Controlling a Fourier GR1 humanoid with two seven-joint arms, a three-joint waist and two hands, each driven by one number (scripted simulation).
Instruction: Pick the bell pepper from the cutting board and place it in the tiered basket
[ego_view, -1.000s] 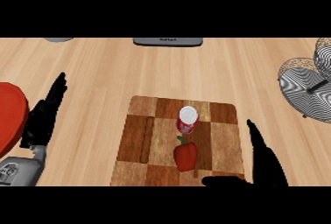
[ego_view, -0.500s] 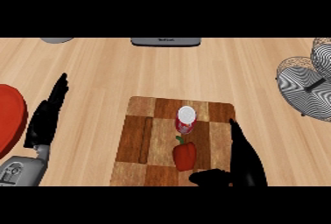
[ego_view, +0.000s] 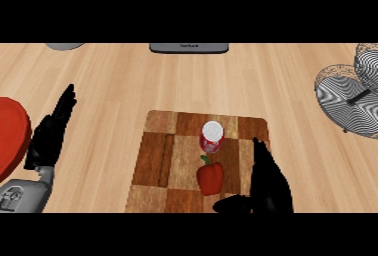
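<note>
At the frame's lower centre, the right hand (ego_view: 264, 186) is seen open, fingers straight, just right of the bell pepper (ego_view: 210, 178), which lies ungrasped on the cutting board (ego_view: 159, 165). The left hand (ego_view: 50, 134) is rested open at the left. Grasping and carrying to the tiered basket (ego_view: 353, 99), at the upper right, are judged outstanding.

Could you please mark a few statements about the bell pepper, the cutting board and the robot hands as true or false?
1. The bell pepper lies on the cutting board. True.
2. The right robot hand is curled round the pepper. False: it is open, just right of the pepper.
3. A red-and-white can stands beyond the pepper on the board. True.
4. The tiered basket sits at the left edge. False: it is at the far right.
5. The left robot hand rests on the board. False: it is left of the board, beside a red plate.
</note>
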